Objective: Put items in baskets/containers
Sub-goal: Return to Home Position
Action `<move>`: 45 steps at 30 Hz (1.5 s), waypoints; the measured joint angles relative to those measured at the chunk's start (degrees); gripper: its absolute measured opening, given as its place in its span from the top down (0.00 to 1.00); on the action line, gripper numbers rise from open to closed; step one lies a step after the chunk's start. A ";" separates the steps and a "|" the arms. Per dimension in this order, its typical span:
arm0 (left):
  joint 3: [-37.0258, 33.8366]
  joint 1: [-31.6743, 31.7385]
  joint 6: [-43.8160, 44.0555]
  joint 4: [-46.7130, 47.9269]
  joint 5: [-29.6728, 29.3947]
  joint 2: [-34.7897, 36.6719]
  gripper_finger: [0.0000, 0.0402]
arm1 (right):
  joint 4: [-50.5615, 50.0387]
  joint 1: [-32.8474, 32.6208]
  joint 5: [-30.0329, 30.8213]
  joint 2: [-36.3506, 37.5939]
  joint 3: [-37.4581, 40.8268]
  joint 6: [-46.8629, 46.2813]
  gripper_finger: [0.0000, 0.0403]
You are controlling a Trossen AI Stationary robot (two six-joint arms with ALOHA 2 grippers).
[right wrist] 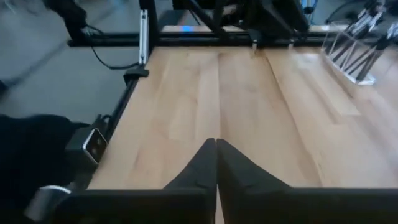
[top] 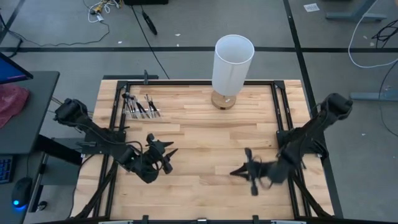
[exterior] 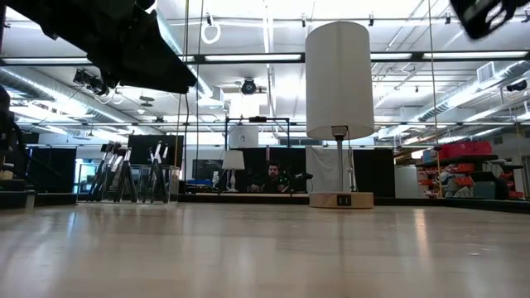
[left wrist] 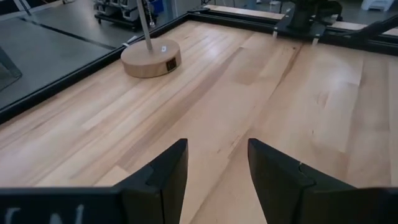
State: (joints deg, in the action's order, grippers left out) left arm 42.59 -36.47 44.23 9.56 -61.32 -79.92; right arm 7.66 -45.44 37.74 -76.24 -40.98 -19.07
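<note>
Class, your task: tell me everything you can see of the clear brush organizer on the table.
The clear organizer is a small, low box of see-through plastic, its walls nearly invisible but for glinting edges. It rests flat on the wooden table near the far left corner, beside the black frame rail. It holds a bunch of thin dark makeup brushes leaning at mixed angles, tips above its rim. Only table and brushes touch it.

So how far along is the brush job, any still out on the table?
Looks done: the brushes stand in the transparent container at the far left of the table, and no loose one shows. Nothing in hand: the left gripper is open and empty, the right gripper shut on nothing. Nothing visibly left.
</note>
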 joint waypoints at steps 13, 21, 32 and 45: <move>0.00 5.91 -12.64 0.65 1.53 1.27 0.62 | 26.03 17.69 -27.37 28.65 32.71 -4.28 0.98; 0.00 17.65 -21.46 -0.24 12.50 6.00 0.76 | 25.57 24.00 -33.48 42.24 40.01 -3.88 0.98; -0.02 26.39 -28.44 0.50 21.29 13.36 0.89 | 7.33 33.11 -34.40 53.74 39.99 1.71 0.99; -9.14 31.08 -25.60 3.33 24.45 28.57 0.99 | -7.01 43.93 -37.30 63.63 39.97 5.04 0.99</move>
State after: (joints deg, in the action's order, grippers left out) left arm 33.45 -5.38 18.62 12.89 -36.87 -51.35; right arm 0.65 -1.51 0.44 -12.61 -1.02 -14.03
